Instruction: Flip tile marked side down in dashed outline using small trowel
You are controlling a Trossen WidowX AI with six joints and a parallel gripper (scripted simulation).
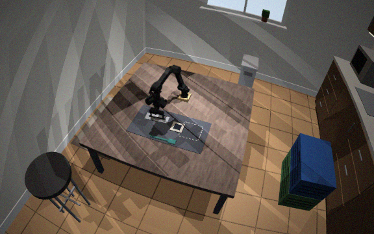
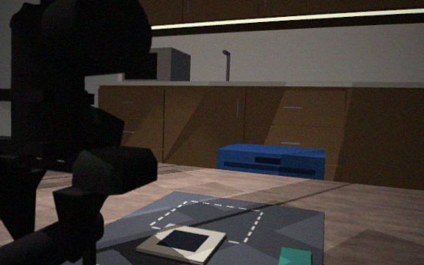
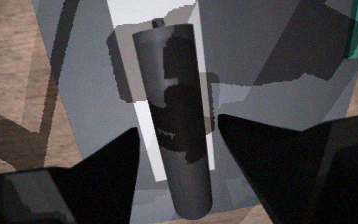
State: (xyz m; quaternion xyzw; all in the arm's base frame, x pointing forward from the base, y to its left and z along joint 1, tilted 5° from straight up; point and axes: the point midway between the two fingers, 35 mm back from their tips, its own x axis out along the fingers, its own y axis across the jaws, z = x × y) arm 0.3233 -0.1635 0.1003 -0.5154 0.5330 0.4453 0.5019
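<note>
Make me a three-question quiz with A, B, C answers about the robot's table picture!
1. Where is the tile?
A. Inside the dashed outline
B. On the mat, beside the dashed outline
C. On the stool

2. What colour is the flat piece near the mat's front edge?
A. Teal
B. Red
C. Yellow

3. How do the jaws stand around the grey trowel handle?
A. Shut tight on it
B. Open, one on each side
C. Far off the table

Answers:
1 B, the top view shows the tile just left of the dashed outline.
2 A, it is teal against the grey mat.
3 B, the wrist view shows gaps between the gripper and the handle.
</note>
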